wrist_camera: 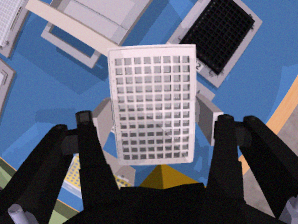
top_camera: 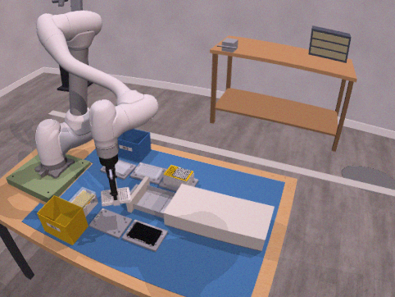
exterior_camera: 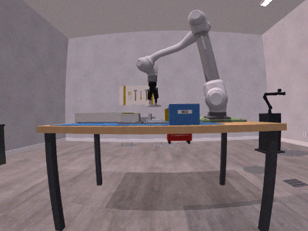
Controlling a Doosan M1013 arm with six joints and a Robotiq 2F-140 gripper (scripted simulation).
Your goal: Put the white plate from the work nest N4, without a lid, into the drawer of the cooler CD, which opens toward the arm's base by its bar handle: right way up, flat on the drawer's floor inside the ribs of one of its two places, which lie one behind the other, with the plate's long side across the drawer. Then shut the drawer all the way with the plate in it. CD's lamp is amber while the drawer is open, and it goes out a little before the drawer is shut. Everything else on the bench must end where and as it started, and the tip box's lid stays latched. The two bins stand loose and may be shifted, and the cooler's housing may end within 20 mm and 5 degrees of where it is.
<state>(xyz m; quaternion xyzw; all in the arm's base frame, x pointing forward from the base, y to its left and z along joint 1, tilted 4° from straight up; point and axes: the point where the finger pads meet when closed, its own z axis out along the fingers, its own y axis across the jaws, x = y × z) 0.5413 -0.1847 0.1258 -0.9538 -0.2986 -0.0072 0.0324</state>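
Observation:
My gripper point(top_camera: 112, 192) is shut on the white plate point(top_camera: 119, 194), a well plate without a lid, and holds it level in the air above the bench. In the wrist view the plate point(wrist_camera: 154, 103) sits between the two black fingers, which grip its long sides. The exterior view shows the gripper point(exterior_camera: 153, 96) with the plate well above the table. The cooler CD point(top_camera: 219, 219) is a long white box. Its drawer point(top_camera: 153, 201) stands open toward the arm's base, with its bar handle point(top_camera: 137, 192) just right of the plate. The drawer point(wrist_camera: 109, 3) looks empty.
An empty grey nest point(top_camera: 111, 222) lies below the plate, with a black plate point(top_camera: 144, 235) in the nest beside it. A yellow bin point(top_camera: 62, 219) and a yellowish plate point(top_camera: 83, 198) are at the left. A blue bin point(top_camera: 133, 144), two lidded nests point(top_camera: 148, 171) and the yellow tip box point(top_camera: 179, 173) stand behind.

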